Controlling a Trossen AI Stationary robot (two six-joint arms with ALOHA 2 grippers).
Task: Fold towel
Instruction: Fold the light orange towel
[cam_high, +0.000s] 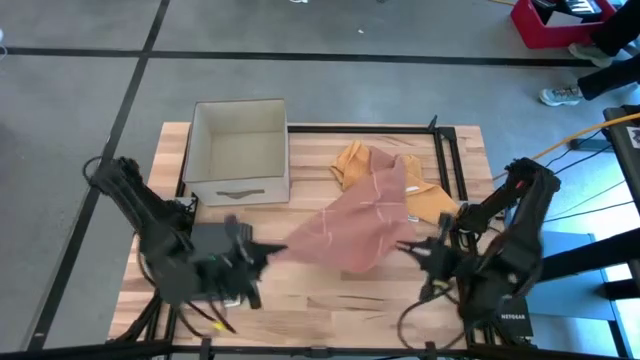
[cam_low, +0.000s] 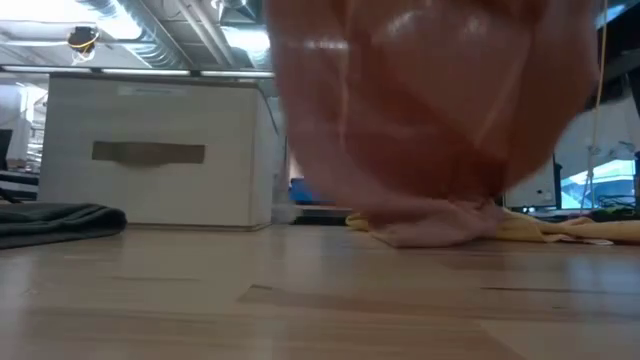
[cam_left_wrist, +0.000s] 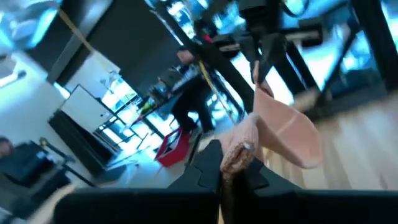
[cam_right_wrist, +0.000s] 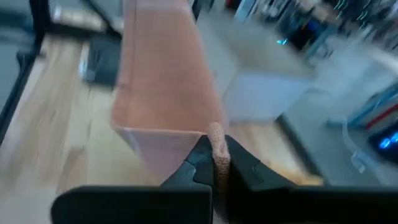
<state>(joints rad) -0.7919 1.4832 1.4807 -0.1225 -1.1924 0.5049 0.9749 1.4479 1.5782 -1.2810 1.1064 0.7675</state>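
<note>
A pink towel with pale stripes is stretched between my two grippers over the table's middle. My left gripper is shut on its left end, my right gripper on its right end. The towel sags between them; in the low view its lowest part touches the table. A yellow cloth lies behind it, partly covered by the towel. My left gripper pinches a bunched corner of the pink towel between its two fingers, coming level from the table's left. The towel runs away from the fingers toward the other arm, lifted. My right gripper pinches a gathered edge of the towel between its fingers, coming from the table's right. The cloth spreads out wide beyond the fingertips, held above the table.
A white open box with a handle cutout stands at the far left of the table. A dark grey cloth lies under the left arm. A black frame runs along the table's far and right side.
</note>
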